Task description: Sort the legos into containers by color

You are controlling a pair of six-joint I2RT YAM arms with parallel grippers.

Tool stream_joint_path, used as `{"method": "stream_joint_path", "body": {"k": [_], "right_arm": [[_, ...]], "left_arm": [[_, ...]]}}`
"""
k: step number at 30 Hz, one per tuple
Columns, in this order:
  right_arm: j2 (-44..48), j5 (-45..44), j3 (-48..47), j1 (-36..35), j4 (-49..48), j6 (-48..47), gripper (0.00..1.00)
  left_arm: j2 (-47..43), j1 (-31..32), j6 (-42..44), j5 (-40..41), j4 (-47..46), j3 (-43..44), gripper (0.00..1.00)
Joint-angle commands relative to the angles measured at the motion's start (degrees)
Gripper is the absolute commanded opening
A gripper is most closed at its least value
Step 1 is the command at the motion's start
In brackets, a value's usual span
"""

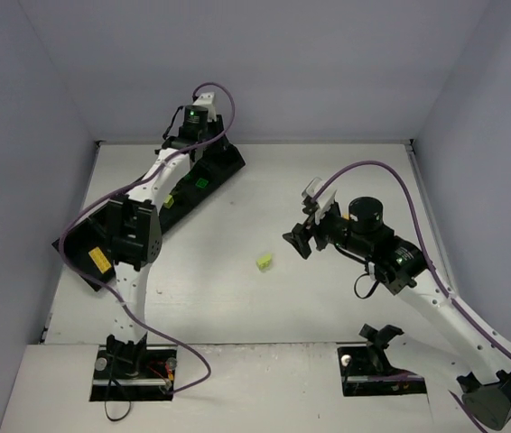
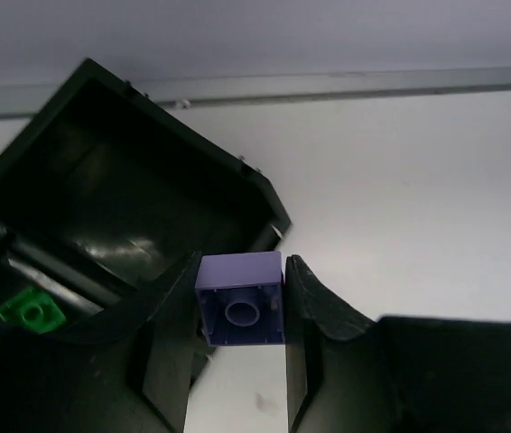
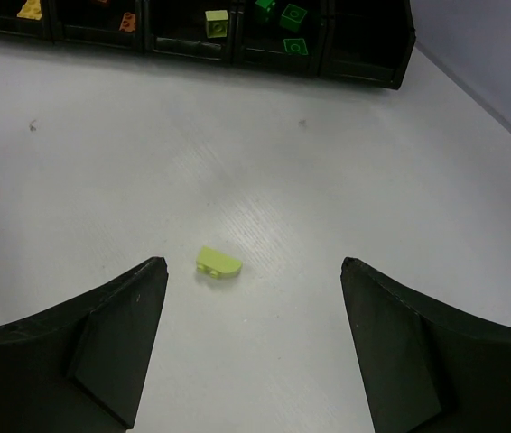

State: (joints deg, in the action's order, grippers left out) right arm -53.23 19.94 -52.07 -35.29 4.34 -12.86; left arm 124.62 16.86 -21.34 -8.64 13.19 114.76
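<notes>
My left gripper (image 2: 240, 271) is shut on a purple lego (image 2: 240, 302), held just above the near right corner of the empty end compartment (image 2: 129, 198) of the black tray (image 1: 230, 168). In the top view this gripper (image 1: 194, 137) is over the tray's far end. A green lego (image 2: 30, 312) lies in the compartment beside it. My right gripper (image 3: 251, 263) is open above the table, and a lime half-round lego (image 3: 218, 262) lies on the table beyond its fingers, nearer the left one. The same lego (image 1: 264, 262) is left of the right gripper (image 1: 299, 242) in the top view.
In the right wrist view the tray's front wall (image 3: 364, 74) runs along the top. Its compartments hold a yellow lego (image 3: 30, 9), an orange one (image 3: 127, 20), a lime one (image 3: 217, 23) and green ones (image 3: 293, 13). Grey walls enclose the table.
</notes>
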Motion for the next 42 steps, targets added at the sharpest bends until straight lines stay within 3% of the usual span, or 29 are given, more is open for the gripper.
{"method": "stream_joint_path", "body": {"k": [1, 7, 9, 15, 22, 30, 38, 42], "right_arm": [[0.9, 0.1, 0.0, 0.0, -2.1, 2.6, 0.74], [1.4, 0.1, -0.2, 0.0, 0.1, 3.0, 0.74], [1.4, -0.4, 0.1, 0.0, 0.4, 2.9, 0.74], [0.7, -1.0, 0.2, 0.0, 0.8, 2.5, 0.75], [-1.1, -3.2, -0.7, 0.5, 0.8, 2.8, 0.75], [-1.7, -11.3, 0.0, 2.9, 1.1, 9.1, 0.74], [1.1, -19.8, 2.3, 5.5, 1.4, 15.6, 0.75], [3.1, -19.8, 3.4, 5.7, 1.6, 17.4, 0.75]], "left_arm": [[4.2, -0.6, 5.8, 6.1, -4.0, 7.9, 0.12], [13.6, -1.7, 8.2, 7.6, -4.8, 17.9, 0.28], [15.2, -1.7, 8.5, 7.5, -4.8, 19.5, 0.4], [12.3, -1.7, 9.2, 6.2, -6.3, 15.9, 0.59], [1.5, -0.3, 8.1, 1.4, -3.4, 6.8, 0.61], [-16.1, 10.5, 8.5, -3.3, 1.6, -17.7, 0.64], [-19.1, 23.4, 8.5, -4.5, 5.4, -29.1, 0.65], [-18.9, 25.8, 7.5, -3.0, 6.0, -32.9, 0.65]]}}
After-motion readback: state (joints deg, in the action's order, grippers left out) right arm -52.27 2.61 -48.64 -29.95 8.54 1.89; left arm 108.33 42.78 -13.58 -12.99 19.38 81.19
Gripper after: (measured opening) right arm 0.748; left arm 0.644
